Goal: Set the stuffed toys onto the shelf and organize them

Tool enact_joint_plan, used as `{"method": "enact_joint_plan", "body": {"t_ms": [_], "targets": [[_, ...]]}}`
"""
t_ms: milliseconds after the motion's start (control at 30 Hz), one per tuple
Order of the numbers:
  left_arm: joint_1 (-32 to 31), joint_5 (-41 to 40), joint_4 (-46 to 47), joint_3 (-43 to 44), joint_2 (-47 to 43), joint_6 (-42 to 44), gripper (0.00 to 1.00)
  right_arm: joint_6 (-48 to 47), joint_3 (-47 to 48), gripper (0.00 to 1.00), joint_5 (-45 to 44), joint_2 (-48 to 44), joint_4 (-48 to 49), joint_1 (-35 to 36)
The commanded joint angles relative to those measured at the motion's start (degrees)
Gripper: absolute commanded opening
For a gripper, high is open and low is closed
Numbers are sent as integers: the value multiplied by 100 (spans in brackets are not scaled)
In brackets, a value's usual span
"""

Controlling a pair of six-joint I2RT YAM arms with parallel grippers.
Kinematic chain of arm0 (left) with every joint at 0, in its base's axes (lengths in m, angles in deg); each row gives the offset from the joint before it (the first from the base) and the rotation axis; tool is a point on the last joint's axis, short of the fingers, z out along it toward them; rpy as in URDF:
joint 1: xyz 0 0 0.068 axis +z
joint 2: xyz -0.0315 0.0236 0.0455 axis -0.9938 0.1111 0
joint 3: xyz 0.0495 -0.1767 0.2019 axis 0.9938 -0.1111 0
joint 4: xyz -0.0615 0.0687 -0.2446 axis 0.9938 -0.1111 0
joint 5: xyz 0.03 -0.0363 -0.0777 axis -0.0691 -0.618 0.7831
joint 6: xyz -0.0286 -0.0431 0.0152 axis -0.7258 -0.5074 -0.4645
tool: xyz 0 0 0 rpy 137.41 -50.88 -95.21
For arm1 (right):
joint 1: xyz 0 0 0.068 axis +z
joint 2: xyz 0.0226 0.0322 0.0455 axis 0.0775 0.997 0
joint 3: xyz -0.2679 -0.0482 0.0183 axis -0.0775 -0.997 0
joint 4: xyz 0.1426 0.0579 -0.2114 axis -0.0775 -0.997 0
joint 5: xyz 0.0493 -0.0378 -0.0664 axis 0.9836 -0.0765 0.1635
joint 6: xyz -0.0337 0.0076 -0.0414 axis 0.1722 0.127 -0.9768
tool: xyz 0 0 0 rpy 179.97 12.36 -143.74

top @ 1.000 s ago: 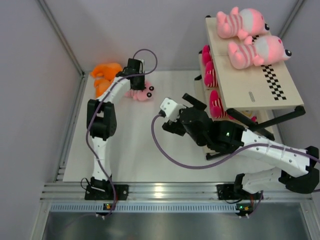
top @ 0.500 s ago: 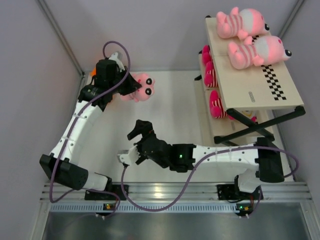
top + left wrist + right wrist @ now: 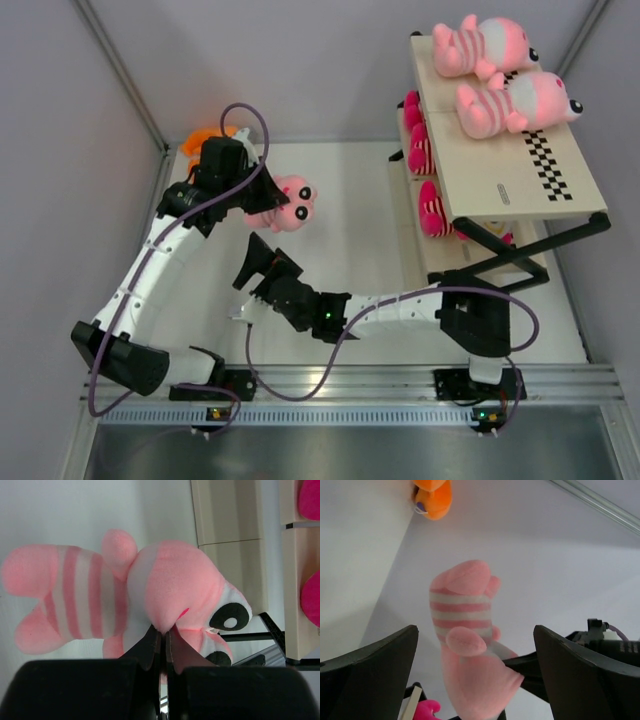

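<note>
Here the striped toy (image 3: 287, 206) hangs over the table's (image 3: 350, 215) left half, head pinched in the left jaws, long axis toward the shelf (image 3: 480, 170) at the right edge; the right jaws, spread wide, face it from the near side.

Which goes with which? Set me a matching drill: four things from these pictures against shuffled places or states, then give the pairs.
Things
1. left fingers
2. right fingers
3. orange toy
4. two free striped toys

Places or states
a. lying on the top board of the shelf
b. shut on a striped toy
c. on the table, far left corner
d. open, holding nothing

Pairs: 1-b, 2-d, 3-c, 4-a
</note>
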Motion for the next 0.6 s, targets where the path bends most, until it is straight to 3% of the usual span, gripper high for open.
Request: {"method": "enact_joint_plan", "body": {"t_ms": [0, 300, 567], "targets": [[-100, 64, 17, -33, -231, 78, 0, -763, 325, 99, -69, 428, 747, -227], [-144, 90, 17, -32, -284, 69, 0, -974, 826, 99, -315, 1054, 835, -658], [-145, 187, 25, -129, -292, 8, 0, -1467, 835, 99, -421, 1282, 1670, -860]]}}
